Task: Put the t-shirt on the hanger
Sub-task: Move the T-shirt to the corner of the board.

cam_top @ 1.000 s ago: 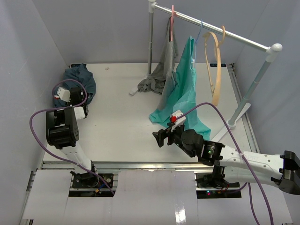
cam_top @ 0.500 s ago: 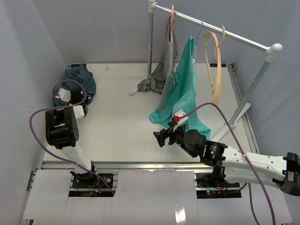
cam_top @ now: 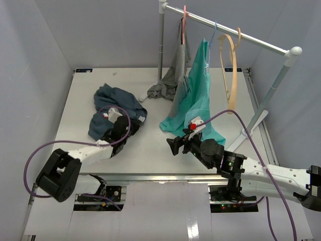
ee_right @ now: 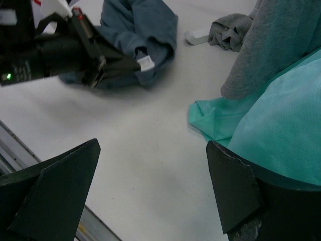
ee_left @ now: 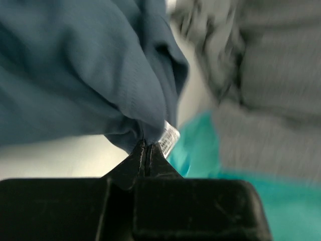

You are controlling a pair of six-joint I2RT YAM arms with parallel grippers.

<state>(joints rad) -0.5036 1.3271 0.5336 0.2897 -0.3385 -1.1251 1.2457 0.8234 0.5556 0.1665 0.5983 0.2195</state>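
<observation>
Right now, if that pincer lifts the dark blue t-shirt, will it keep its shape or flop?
Probably flop: the t-shirt lies crumpled in soft folds on the table. It likely weighs little, since the left pincer holds it by one thin pinched fold. Pushed, it would probably bunch, not slide.

Left wrist view: grey garment [ee_left: 273,70] and teal-green garment [ee_left: 286,206] in blur, t-shirt [ee_left: 75,70] partly beyond the edges.

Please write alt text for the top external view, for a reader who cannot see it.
The left claw pinches an edge of the dark blue t-shirt, which lies crumpled on the white table. The right claw hovers open beside a green garment hanging from a rail, where an empty wooden hanger also hangs.
</observation>
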